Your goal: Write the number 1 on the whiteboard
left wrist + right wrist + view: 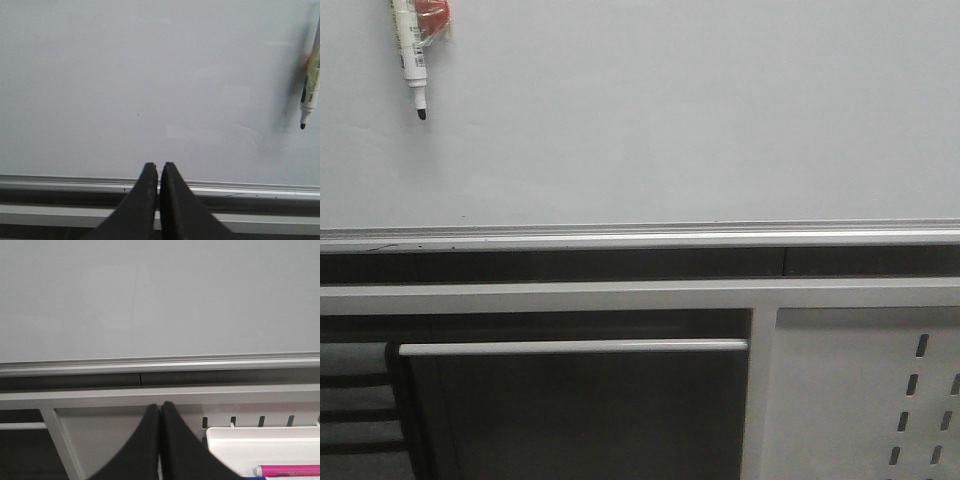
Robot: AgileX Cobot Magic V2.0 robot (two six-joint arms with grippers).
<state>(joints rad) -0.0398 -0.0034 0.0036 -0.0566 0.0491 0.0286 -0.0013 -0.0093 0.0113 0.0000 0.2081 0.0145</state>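
The whiteboard (pixel 670 120) is a pale grey-white glossy board that fills the upper front view, with a silver bottom rail (pixel 640 236). I see no stroke for the number 1 on it in any view. A white marker pen (pixel 412 50) hangs tip down at the board's upper left, a red object (pixel 433 14) beside its top. It also shows in the left wrist view (pixel 310 92). My left gripper (pixel 159 166) is shut and empty, in front of the rail, left of the pen. My right gripper (pixel 160 405) is shut and empty, below the whiteboard (pixel 150 300).
Below the rail runs a white metal frame with a horizontal bar (pixel 570 347). A white perforated panel (pixel 860 400) stands at the lower right. A white tray (pixel 260 433) holding a pink marker (pixel 287 470) sits beside my right gripper.
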